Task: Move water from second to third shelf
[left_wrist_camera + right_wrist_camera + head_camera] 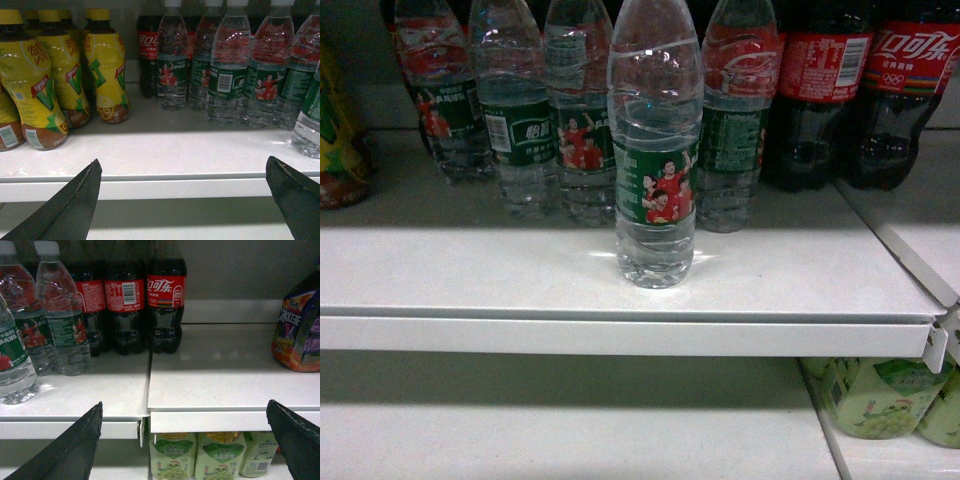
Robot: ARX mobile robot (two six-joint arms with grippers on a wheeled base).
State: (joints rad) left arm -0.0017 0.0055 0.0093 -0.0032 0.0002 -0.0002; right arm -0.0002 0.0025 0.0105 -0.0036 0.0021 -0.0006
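One water bottle [655, 150], clear and ribbed with a green label showing people in red shirts, stands upright alone near the front of a white shelf [620, 335]. A row of like water bottles [520, 120] stands behind it. The lone bottle shows at the right edge of the left wrist view [307, 125] and at the left edge of the right wrist view [12, 360]. My left gripper [183, 167] is open and empty, in front of the shelf edge. My right gripper [185, 407] is also open and empty. Neither gripper shows in the head view.
Dark cola bottles [865, 90] with red labels stand right of the waters. Yellow drink bottles [60, 75] stand to the left. A purple and orange bottle [300, 325] sits far right. Green drink packs [217, 455] stand on the shelf below.
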